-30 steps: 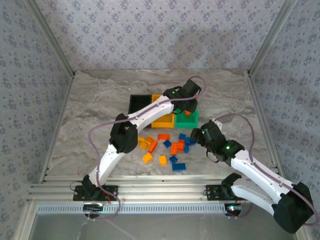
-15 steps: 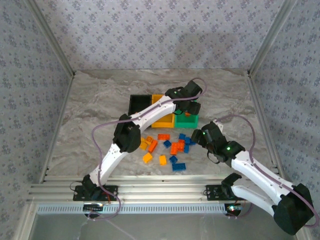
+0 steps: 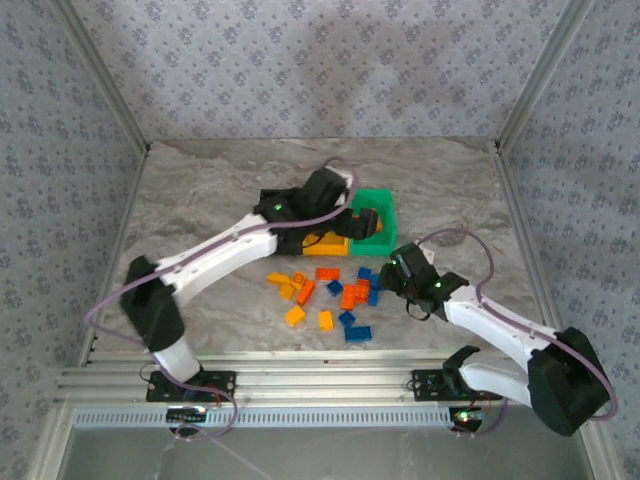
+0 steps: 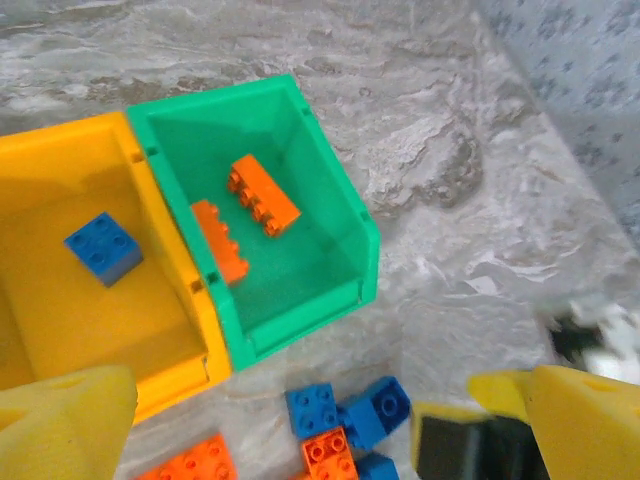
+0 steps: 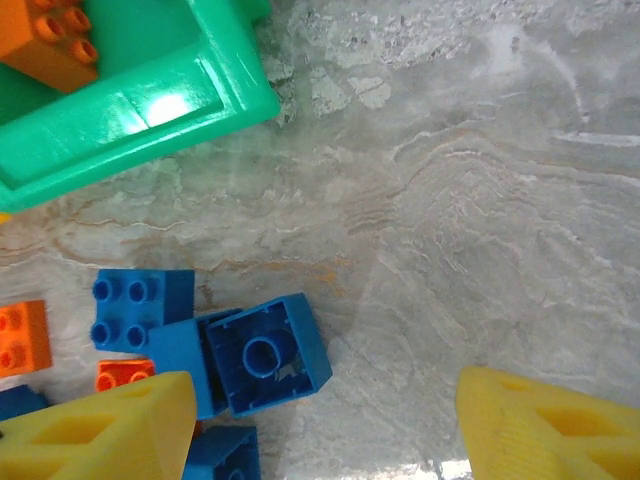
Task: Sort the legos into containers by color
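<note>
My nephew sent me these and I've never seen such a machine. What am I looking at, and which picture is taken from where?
These are two robot arms bolted side by side, sorting toy bricks by color. One picture looks down from above and behind them. The other two come from a camera on each wrist, so the yellow wedges at the bottom are that arm's own fingers. The left tool is open by the green bin, which holds two orange bricks. The yellow bin beside it holds one blue brick. The right tool is open above loose blue bricks on the marble table. Neither holds anything.
</note>
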Robot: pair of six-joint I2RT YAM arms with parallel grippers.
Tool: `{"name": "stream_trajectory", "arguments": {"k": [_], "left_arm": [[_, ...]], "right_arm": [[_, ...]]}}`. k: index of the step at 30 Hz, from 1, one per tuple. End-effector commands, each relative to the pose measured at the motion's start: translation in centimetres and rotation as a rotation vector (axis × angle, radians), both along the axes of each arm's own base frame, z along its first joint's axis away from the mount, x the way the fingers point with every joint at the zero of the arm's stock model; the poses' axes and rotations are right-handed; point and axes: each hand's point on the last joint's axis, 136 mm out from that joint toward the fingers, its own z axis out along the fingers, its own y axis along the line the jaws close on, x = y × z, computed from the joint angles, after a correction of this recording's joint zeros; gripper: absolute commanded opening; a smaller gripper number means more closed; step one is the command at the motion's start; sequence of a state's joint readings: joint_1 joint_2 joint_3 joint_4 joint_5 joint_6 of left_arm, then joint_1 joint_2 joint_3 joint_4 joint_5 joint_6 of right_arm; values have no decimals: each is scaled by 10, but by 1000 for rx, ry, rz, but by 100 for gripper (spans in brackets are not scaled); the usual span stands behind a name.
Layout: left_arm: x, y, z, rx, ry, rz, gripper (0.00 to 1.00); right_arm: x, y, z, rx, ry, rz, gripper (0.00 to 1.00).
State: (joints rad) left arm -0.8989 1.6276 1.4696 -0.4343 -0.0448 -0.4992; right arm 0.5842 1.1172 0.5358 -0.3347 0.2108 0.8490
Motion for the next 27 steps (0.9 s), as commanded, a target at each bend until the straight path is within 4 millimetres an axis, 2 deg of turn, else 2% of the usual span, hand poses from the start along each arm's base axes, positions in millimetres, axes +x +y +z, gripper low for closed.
{"name": "stream_trajectory", "arguments": {"k": [1,8,12,16,21,23,27], "left_arm": [[-18,21,-15,-43,10,37,100],[-58,92,-58,19,62,138,99],[-67,120,-65,47,55,195,100],[-71,137,-64,54,31,227,100],[-75,148,-63,58,21,244,100],[-75,151,-63,59,20,251,100],[-76,158,-64,51,17,267,100]], "right_arm": [[13,6,3,4,-9,-3,71],[18,2,-11,-51,43,-24,63],[7,-10,-26,-104,119,-64,57],[-3,-31,-34,-146,162,-124,52],[-2,-47,-21,-136,119,-173,51],[6,-42,-10,-132,65,-137,53],[15,-18,1,-91,19,-37,67]]}}
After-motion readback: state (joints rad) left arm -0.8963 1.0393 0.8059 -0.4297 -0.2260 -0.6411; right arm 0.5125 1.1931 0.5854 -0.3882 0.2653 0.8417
